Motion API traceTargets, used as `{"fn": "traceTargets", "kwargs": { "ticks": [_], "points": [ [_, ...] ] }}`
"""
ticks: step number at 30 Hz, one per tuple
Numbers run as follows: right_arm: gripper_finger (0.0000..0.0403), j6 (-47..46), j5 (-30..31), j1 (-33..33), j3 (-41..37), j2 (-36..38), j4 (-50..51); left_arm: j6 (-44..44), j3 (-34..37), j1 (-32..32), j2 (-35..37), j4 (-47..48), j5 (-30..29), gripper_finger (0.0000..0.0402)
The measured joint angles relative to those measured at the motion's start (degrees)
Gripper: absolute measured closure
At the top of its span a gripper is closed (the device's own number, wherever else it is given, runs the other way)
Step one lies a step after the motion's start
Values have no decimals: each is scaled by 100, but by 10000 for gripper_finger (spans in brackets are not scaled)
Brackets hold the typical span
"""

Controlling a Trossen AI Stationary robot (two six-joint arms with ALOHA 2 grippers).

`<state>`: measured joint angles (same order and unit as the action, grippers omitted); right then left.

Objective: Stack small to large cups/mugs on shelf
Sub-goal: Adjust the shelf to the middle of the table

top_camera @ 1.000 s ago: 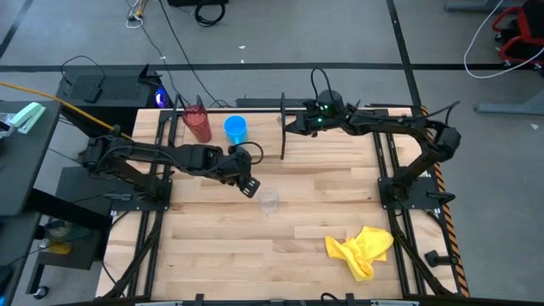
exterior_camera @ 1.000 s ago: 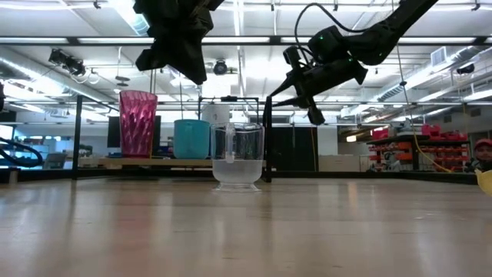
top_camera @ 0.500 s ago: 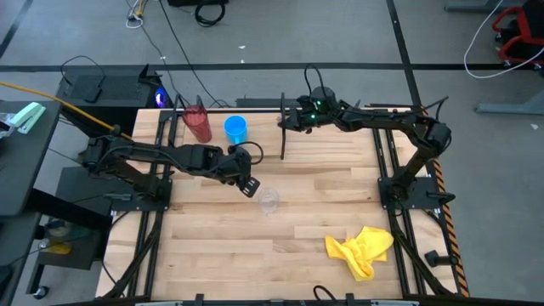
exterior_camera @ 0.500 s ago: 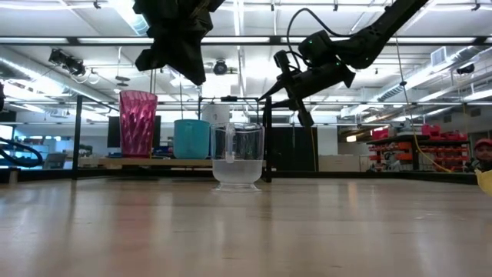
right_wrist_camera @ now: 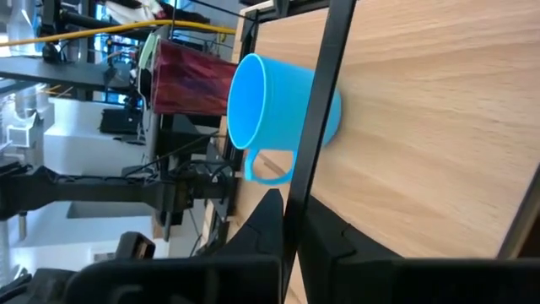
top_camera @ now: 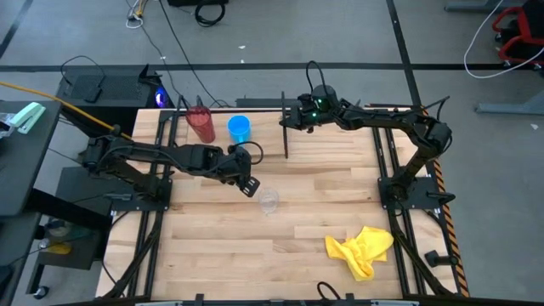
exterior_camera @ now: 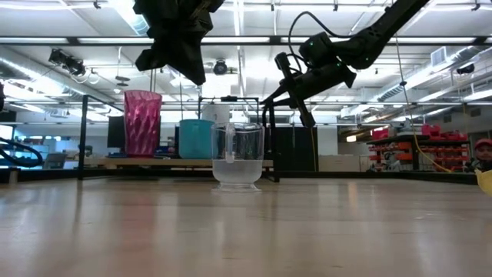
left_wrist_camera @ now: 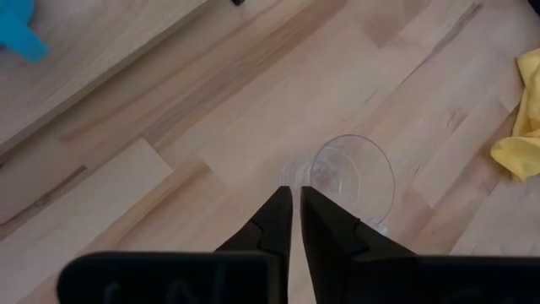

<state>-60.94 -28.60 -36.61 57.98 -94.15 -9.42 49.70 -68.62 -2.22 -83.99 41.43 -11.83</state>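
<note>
The black wire shelf stands at the table's far edge. The dark red tumbler and the blue cup stand upright on it, side by side; both also show in the low view, the tumbler left of the blue cup. The clear cup stands upright on the table's middle. My left gripper is shut and empty, above the table just left of the clear cup. My right gripper is shut on the shelf's right upright post. My right gripper pinches the shelf's right upright post between its two fingers, high on the post. The fingers come level from the table's right side and lie across the thin rod. The shelf stands on the table with both cups on it.
A crumpled yellow cloth lies at the table's near right. Bare wood lies between the clear cup and the shelf. Cables and equipment lie on the floor beyond the far edge.
My right gripper has gone toward the table's left edge up to the shelf's right post. The shelf has since slid a little toward the table's right edge, carrying the red tumbler and the blue cup with it, both still upright.
</note>
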Motion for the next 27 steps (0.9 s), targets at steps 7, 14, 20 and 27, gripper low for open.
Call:
{"fn": "traceTargets", "kwargs": {
  "ticks": [7, 14, 20, 27],
  "points": [
    [388, 9, 79, -3, 15, 56, 262, -1, 0, -2, 0, 0, -18, 372],
    [388, 167, 346, -30, 0, 392, 924, -58, 0, 1, 0, 0, -60, 366],
    [388, 323, 508, -119, 12, 733, 1878, -84, 0, 1, 0, -9, -91, 375],
    [388, 233, 561, -75, 7, 763, 1937, -92, 0, 3, 0, -9, -162, 376]
  ]
}}
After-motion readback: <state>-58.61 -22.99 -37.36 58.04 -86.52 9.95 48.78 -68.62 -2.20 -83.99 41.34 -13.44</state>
